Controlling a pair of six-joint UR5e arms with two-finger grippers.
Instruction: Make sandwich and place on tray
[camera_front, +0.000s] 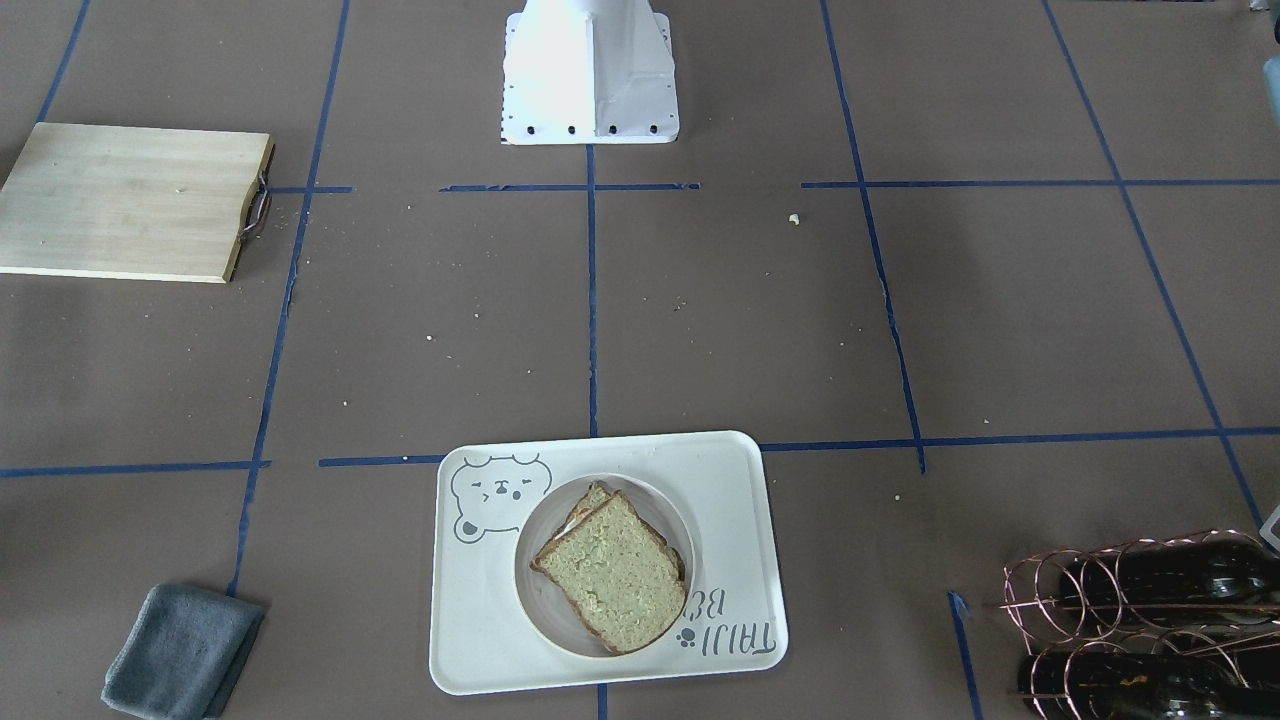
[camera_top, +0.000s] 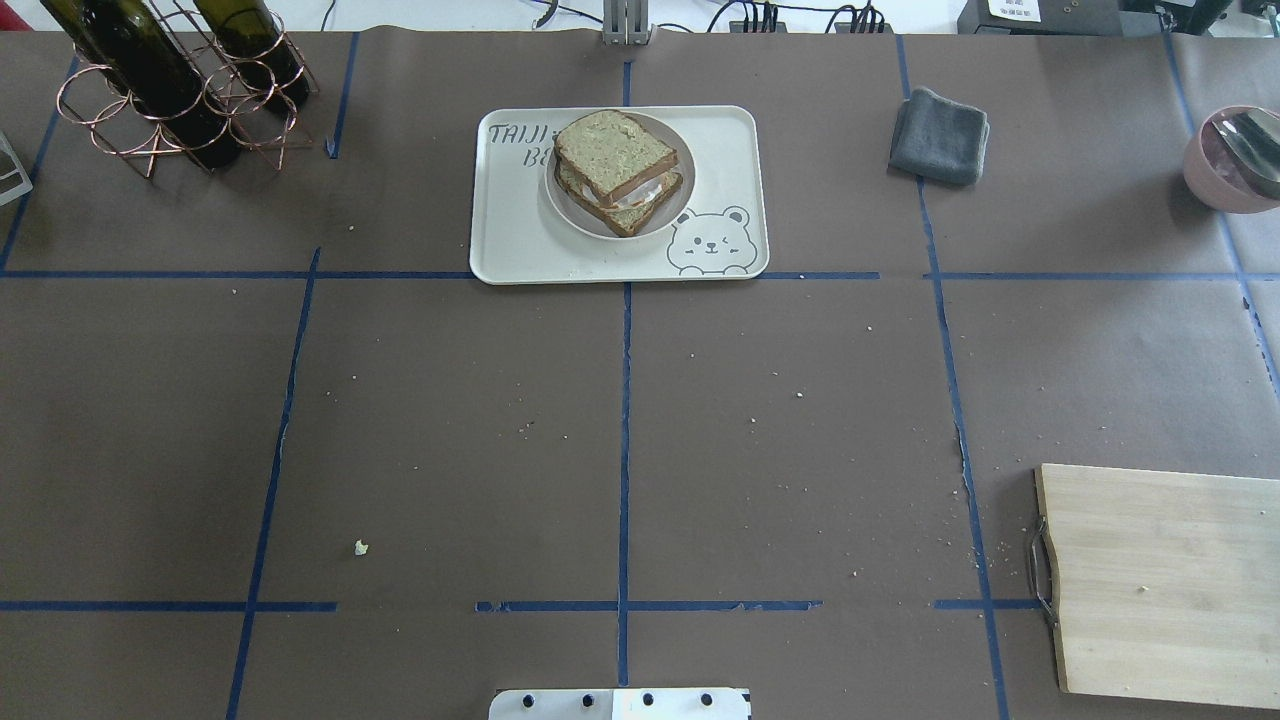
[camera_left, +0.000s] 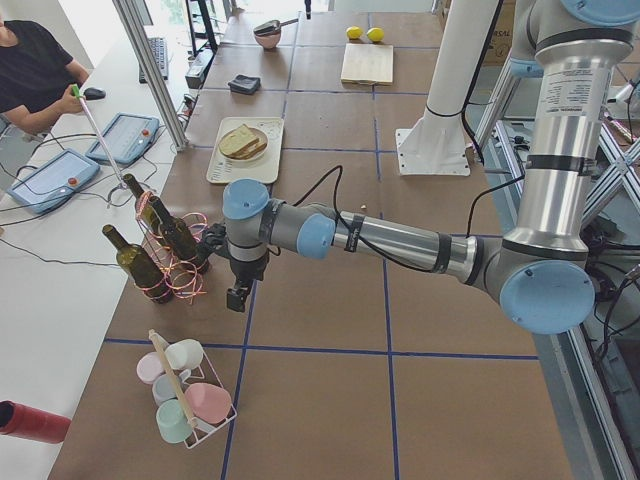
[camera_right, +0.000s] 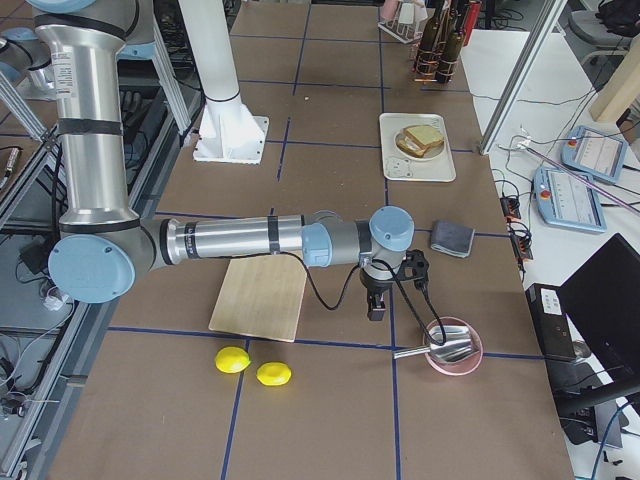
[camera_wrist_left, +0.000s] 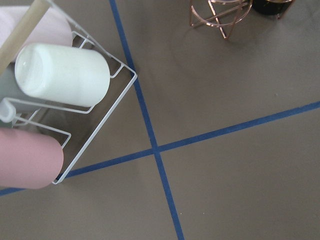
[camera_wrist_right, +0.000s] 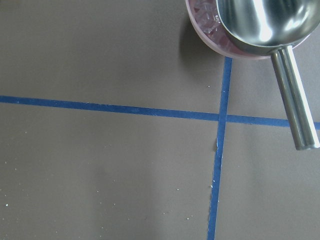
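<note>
The sandwich (camera_front: 612, 575), two tan bread slices with dark crust stacked a little askew, lies on a small round white plate (camera_front: 655, 507) that stands on the cream tray (camera_front: 725, 480) with the bear drawing. In the overhead view the sandwich (camera_top: 615, 160) shows a sliver of white egg (camera_top: 632, 199) between the slices, on the tray (camera_top: 730, 150). My left gripper (camera_left: 238, 295) hangs over the table near the wine rack, far from the tray. My right gripper (camera_right: 375, 308) hangs near the pink bowl. Both show only in the side views, so I cannot tell whether they are open or shut.
A wooden cutting board (camera_top: 1160, 580) lies on my right. There are also a grey cloth (camera_top: 940, 135), a copper wine rack with bottles (camera_top: 170, 90), a pink bowl with a metal scoop (camera_wrist_right: 260, 25), a wire rack of cups (camera_wrist_left: 60, 75) and two lemons (camera_right: 250, 365).
</note>
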